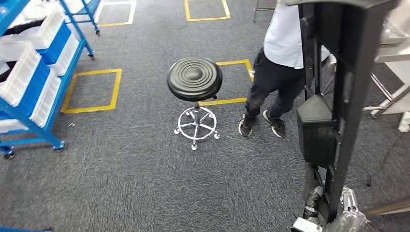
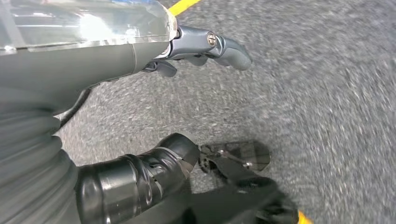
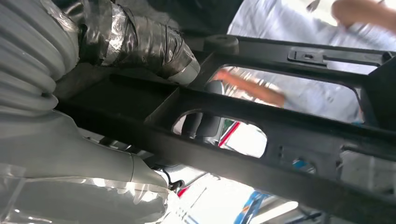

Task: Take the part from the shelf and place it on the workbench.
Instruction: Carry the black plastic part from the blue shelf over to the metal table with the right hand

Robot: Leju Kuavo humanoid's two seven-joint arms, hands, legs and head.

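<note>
R hand (image 1: 338,215) fingers (image 3: 140,44) grip black part (image 1: 333,96); L hand (image 2: 140,70) fingers loose, empty.

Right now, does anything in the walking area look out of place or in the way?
Yes. A black round stool stands alone in the middle of the grey carpet, partly over a yellow floor square. A person stands just beside it, close to the long black part that the right hand holds upright.

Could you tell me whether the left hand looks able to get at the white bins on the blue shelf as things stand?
Probably not yet: the left hand hangs over carpet, empty, apart from the white bins.
</note>
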